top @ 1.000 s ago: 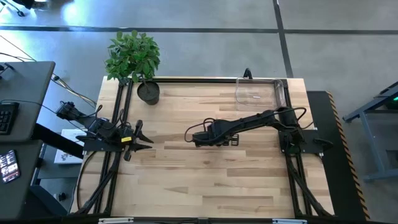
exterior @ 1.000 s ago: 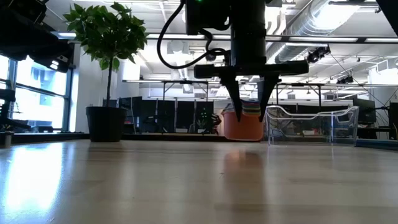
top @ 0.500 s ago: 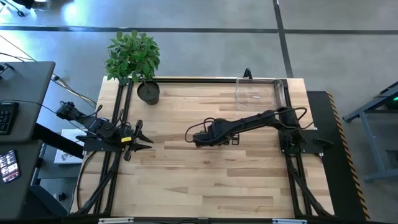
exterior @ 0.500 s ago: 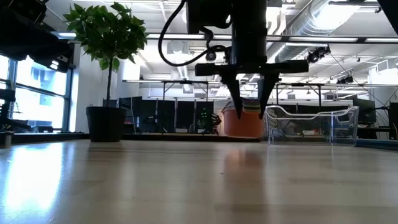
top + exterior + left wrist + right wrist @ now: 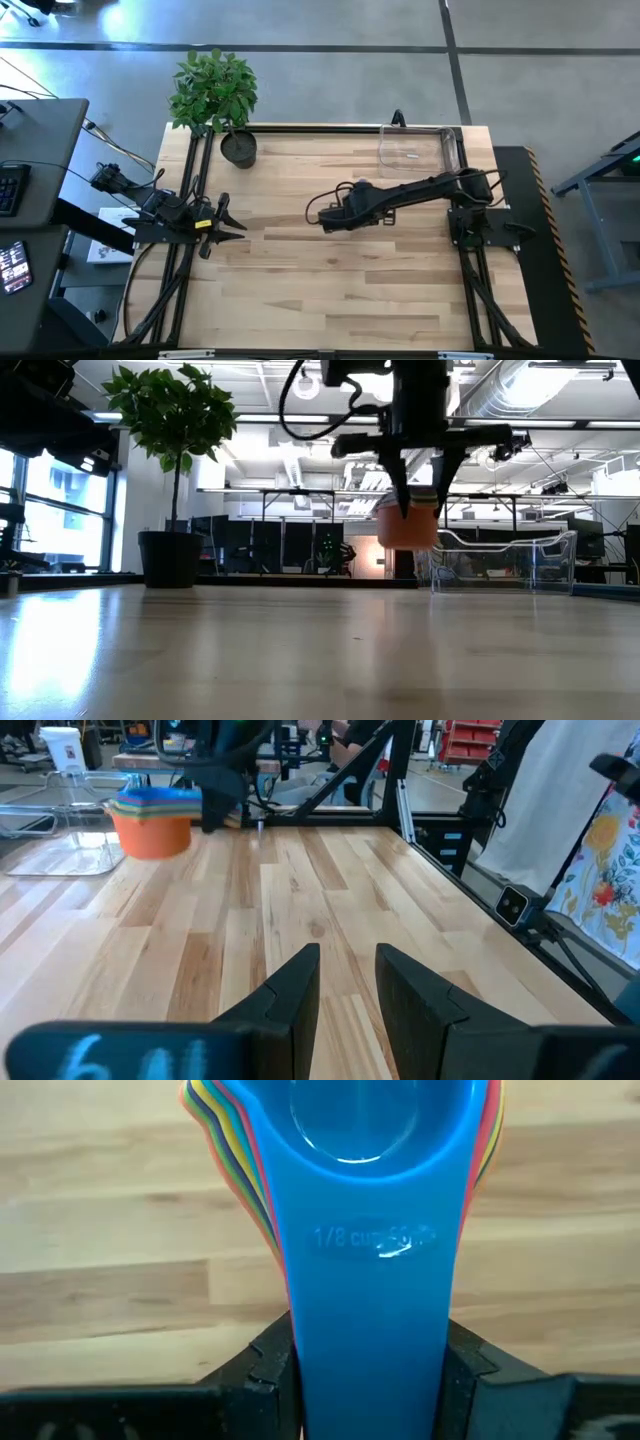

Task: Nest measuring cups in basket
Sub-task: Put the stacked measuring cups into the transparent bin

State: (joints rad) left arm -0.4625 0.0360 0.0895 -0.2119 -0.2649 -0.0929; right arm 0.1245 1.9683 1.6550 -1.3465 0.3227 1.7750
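Blue-topped nested measuring cups [image 5: 370, 1230] pinched by handles in right gripper [image 5: 368, 1365], lifted off table; basket [image 5: 415, 148] lies beyond, twd far-right corner. Left gripper [image 5: 345, 982] idle, part-open.

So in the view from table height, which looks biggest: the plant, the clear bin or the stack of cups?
1. Plant, clearly the largest.
2. Clear bin.
3. Stack of cups, smallest, though it hangs nearer the camera, so its true size against the bin is unsure.

One nested stack of coloured plastic measuring cups [image 5: 370, 1230], individual cups too tightly stacked to count. One clear rectangular plastic basket [image 5: 418, 147]. One leafy green plant in black round pot [image 5: 238, 148]. Two dark robot arms.
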